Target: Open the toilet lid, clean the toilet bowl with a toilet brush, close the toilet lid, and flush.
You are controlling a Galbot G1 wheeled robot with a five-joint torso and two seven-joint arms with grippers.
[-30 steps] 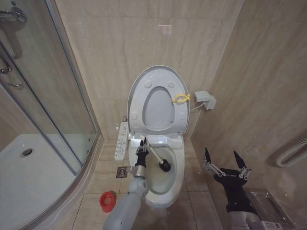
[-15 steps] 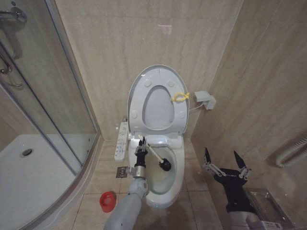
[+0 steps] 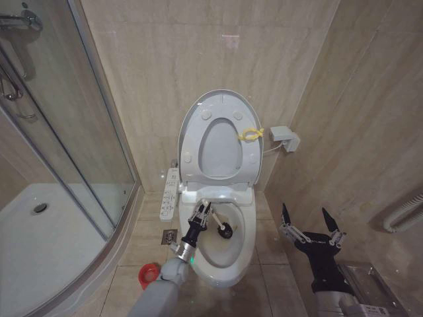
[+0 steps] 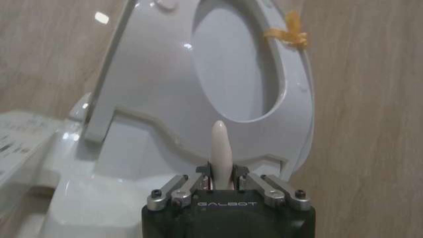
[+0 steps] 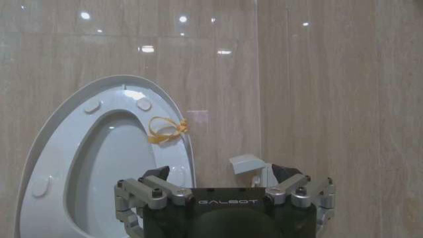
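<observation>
The toilet lid (image 3: 219, 100) stands upright against the wall, with the white seat ring (image 3: 191, 142) and its yellow tag (image 3: 249, 135) raised against it. Below lies the open toilet bowl (image 3: 221, 251), stained yellowish inside. My left gripper (image 3: 203, 212) hangs over the bowl's left rear part, shut on the white handle of the toilet brush (image 3: 226, 231), whose dark head rests low inside the bowl. In the left wrist view the handle end (image 4: 219, 145) pokes out between the shut fingers (image 4: 186, 188). My right gripper (image 3: 305, 215) waits open to the right of the toilet, nothing between its fingers.
A red cup holder (image 3: 146, 272) stands on the floor left of the toilet, partly behind my left arm. A control panel (image 3: 169, 193) hangs beside the bowl. The glass shower screen (image 3: 79, 132) and white tray (image 3: 39, 231) lie left. A small white box (image 3: 283, 138) sits on the right wall.
My left gripper has dropped lower and toward the bowl's middle, tilting the brush handle flatter; the brush head stays in the bowl. The right arm has not moved.
</observation>
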